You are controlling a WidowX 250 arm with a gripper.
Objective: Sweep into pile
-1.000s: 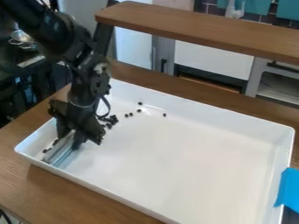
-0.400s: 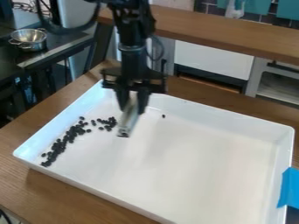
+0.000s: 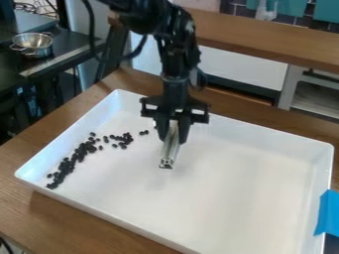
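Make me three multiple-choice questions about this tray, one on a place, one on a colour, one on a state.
1. Where do most dark pieces lie in the tray, as pictured?
A) Right side
B) Left side
C) Centre

2. What colour is the tape on the rim?
A) Red
B) Yellow
C) Blue

3. How is the metal bar?
A) Held by the gripper
B) Lying loose
C) Leaning on a wall

Key:
1 B, a slanting band of them runs near the left wall.
2 C, the patch at the right is blue.
3 A, it sits between the gripper's fingers.
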